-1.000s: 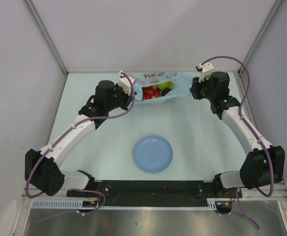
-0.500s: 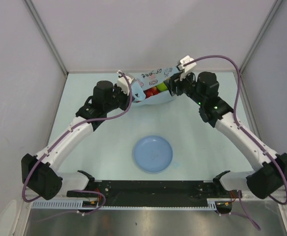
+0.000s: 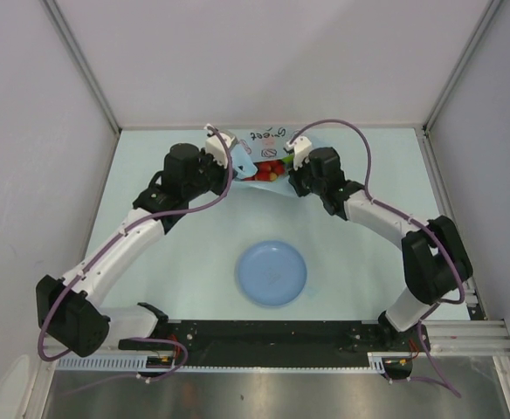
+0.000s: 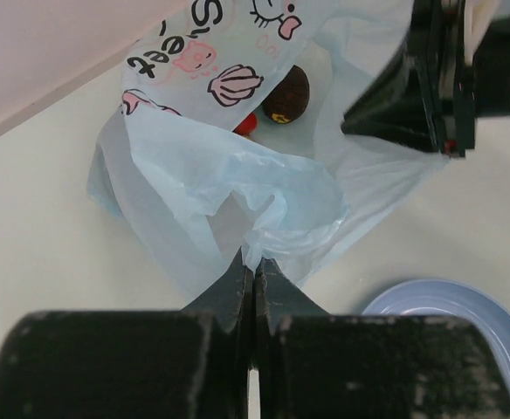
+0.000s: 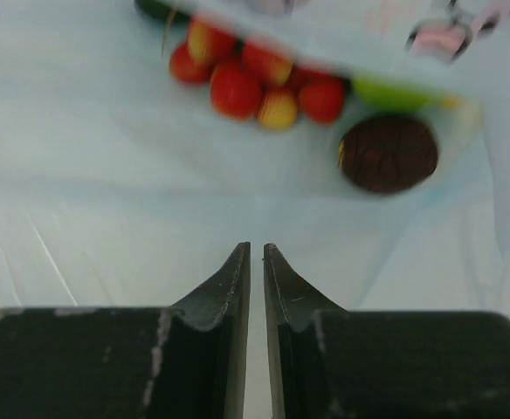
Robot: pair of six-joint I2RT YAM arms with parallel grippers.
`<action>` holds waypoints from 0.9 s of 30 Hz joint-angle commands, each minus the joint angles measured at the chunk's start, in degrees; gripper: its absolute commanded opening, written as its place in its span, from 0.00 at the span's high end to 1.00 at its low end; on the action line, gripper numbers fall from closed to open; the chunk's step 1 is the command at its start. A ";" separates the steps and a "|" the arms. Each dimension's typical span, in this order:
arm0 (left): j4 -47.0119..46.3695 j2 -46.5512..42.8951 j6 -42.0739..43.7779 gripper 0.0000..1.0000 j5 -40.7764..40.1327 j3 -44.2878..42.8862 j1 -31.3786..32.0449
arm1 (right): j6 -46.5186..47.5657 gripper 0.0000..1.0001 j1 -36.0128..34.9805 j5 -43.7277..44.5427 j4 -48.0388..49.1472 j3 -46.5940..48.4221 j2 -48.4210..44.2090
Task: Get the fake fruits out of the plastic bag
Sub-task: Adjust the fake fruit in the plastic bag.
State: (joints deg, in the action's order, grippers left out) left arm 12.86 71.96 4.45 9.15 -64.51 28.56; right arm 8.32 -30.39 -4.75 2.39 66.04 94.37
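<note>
One crinkly, translucent light-blue plastic bag (image 3: pixel 268 140) lies at the far middle of the worktop (image 3: pixel 194 271), top centre of the overhead view. Its upper sheet carries black lettering and pink cartoon prints. The fake fruits (image 5: pixel 264 83) sit inside it. In my right wrist view, a dark green fruit (image 5: pixel 155 9) is cut off at the upper left edge. A group of small red-and-yellow apples (image 5: pixel 237 87) lies upper centre, and a blurred yellow-green fruit (image 5: pixel 395 94) sits right of the apples. A dark red-purple fruit (image 5: pixel 388 153) is just below the yellow-green one.

My left fingers (image 4: pixel 253 262) are clenched on a gathered fold of the bag's near edge, at the lower centre of their own view. The bag billows up the frame from them, and the dark fruit is deep inside, well apart from the tips.

My right fingers (image 5: pixel 256 253) are pressed together with only a sliver between them. In the left wrist view, the bag's right corner is drawn tight to their tips, so they only push against the film there. In their own view the fruits lie above the tips, untouched.

From overhead, the bag hangs between the two sets of fingers. A round light-blue plate (image 3: pixel 272 272) sits mid-frame, well apart from the bag.
</note>
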 commanded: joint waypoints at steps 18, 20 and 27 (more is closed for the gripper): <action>-3.45 -4.38 -3.83 1.00 -0.18 6.42 0.27 | 2.05 0.81 0.50 3.52 7.62 10.85 11.79; -3.63 -4.20 -4.09 0.99 -0.18 5.80 0.27 | 3.19 0.82 1.73 7.19 10.34 13.67 15.40; -5.65 -1.21 -4.01 1.00 -0.01 3.17 1.06 | 2.67 0.78 4.99 13.28 13.43 27.20 23.58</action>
State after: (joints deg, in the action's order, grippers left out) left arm 10.83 69.78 1.43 9.19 -57.56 28.80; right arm 10.68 -27.09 3.51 10.48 84.77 116.46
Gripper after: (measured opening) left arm 0.008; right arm 0.191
